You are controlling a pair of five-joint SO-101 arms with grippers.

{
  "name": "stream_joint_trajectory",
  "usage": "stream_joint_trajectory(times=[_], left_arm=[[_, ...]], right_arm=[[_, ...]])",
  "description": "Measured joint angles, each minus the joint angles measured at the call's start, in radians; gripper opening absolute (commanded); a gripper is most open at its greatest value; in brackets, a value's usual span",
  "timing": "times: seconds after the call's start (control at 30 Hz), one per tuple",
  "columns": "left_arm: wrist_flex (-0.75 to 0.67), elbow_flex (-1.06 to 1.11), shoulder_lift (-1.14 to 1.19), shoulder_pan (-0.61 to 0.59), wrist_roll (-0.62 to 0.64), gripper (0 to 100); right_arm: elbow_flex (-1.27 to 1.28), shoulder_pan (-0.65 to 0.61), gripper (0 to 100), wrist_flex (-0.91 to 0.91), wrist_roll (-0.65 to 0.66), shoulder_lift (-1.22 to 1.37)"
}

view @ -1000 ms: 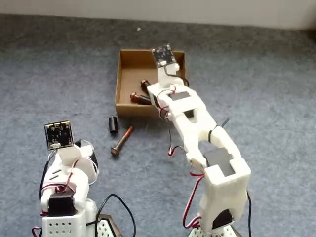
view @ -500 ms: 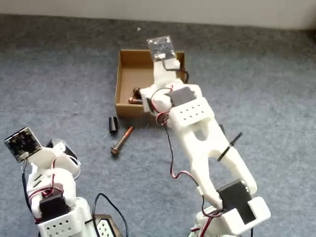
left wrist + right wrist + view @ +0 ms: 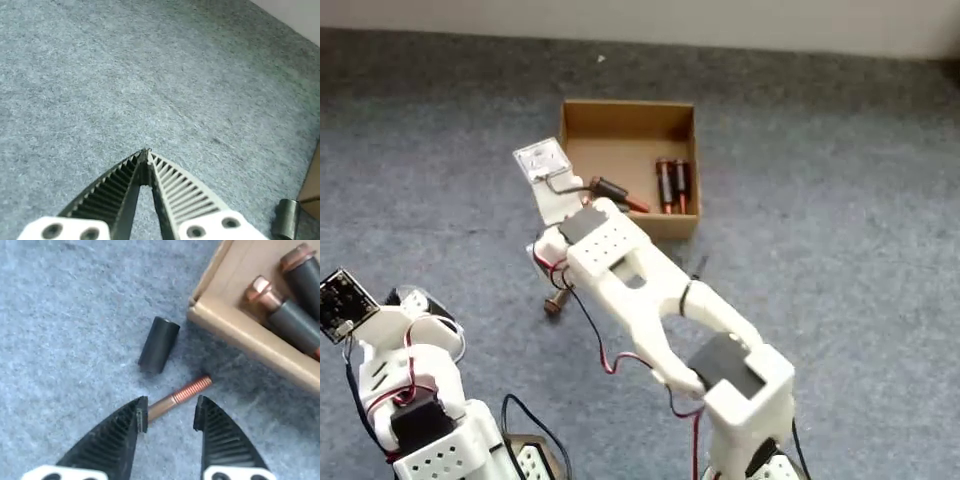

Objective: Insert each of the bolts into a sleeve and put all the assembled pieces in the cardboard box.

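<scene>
My right gripper [image 3: 170, 414] is open, one finger on each side of a loose copper bolt [image 3: 179, 396] that lies on the carpet. A bare black sleeve [image 3: 159, 344] lies just beyond it, close to the cardboard box [image 3: 235, 326]. In the high view the right arm covers most of the bolt, so just its head [image 3: 553, 305] shows. The cardboard box [image 3: 578, 120] holds four assembled pieces [image 3: 670, 185]. My left gripper [image 3: 146, 156] is shut on nothing, low over bare carpet at the near left, with the sleeve [image 3: 287, 226] off to one side.
Grey carpet covers the whole floor. The right arm [image 3: 650, 290] stretches diagonally from its base at the near right to the box's left front corner. The left arm [image 3: 405, 350] stays folded by its base at the near left. A pale wall edge runs along the back.
The right arm has swung out of the box to the left and moved over the loose bolt, uncovering the pieces in the box. The left arm has turned to the left.
</scene>
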Motion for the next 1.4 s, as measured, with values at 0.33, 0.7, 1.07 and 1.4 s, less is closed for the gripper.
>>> stream_joint_trajectory(times=[0.33, 0.7, 1.07, 1.4], left_arm=[[-0.009, 0.000, 0.000, 0.000, 0.000, 1], [-0.009, 0.000, 0.000, 0.000, 0.000, 1], [-0.009, 0.000, 0.000, 0.000, -0.049, 1], [-0.009, 0.000, 0.000, 0.000, -0.058, 1]], right_arm=[[-0.396, -0.026, 14.6, 0.115, -0.003, 0.311], [-0.586, -0.012, 4.3, 0.155, -0.003, 0.511], [-0.819, -0.003, 0.4, 0.423, -0.003, 0.597], [-1.163, 0.003, 0.4, 0.709, -0.006, 0.595]])
